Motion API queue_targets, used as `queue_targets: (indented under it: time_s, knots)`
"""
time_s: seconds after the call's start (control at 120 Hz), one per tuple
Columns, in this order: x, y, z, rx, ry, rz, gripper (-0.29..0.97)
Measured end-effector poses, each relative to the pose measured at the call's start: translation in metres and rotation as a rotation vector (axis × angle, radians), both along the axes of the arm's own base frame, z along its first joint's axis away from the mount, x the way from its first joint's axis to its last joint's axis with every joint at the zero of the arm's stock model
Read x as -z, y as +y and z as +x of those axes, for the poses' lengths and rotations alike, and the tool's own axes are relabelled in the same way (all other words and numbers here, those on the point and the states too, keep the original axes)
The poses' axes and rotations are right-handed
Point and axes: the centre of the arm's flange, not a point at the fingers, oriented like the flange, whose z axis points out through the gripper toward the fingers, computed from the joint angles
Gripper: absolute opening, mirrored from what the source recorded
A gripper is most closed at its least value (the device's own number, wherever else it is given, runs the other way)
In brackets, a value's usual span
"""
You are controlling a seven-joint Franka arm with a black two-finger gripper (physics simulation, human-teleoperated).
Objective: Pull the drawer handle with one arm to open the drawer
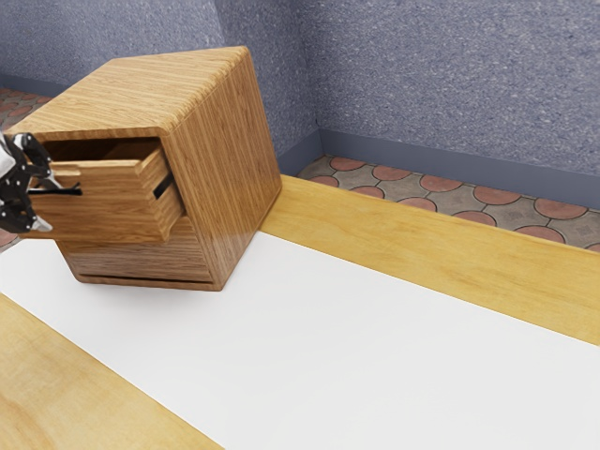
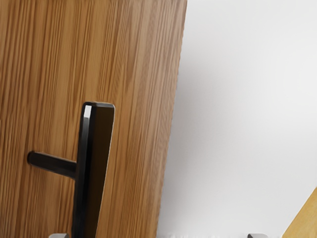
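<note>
A wooden cabinet [image 1: 220, 122] stands on the table at the exterior view's left. Its top drawer [image 1: 112, 202] sticks partly out of the cabinet, with a dark gap showing above its front. A thin black handle [image 1: 58, 191] juts from the drawer front. My gripper [image 1: 39, 190] is at the handle, one finger above it and one below, standing apart, so it is open around the bar. In the wrist view the black handle [image 2: 94, 168] stands close before the wood drawer front [image 2: 49, 74], near one grey fingertip [image 2: 59, 235].
A lower drawer [image 1: 141, 258] sits flush in the cabinet. A white mat [image 1: 328, 347] covers the table's middle between wooden borders [image 1: 441, 253]. Behind are a blue-grey wall [image 1: 450, 75] and a tiled floor [image 1: 469, 197].
</note>
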Motion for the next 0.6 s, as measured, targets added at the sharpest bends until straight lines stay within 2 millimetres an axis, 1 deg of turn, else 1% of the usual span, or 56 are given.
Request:
queue_targets:
  time_s: [0.167,0.358,0.6]
  knots:
    - [0.000,-0.009,-0.010,-0.003,0.001,0.004,0.43]
    - [0.004,-0.013,-0.027,-0.011,0.000,0.000,0.49]
    - [0.005,-0.024,-0.039,-0.016,0.001,0.011,0.44]
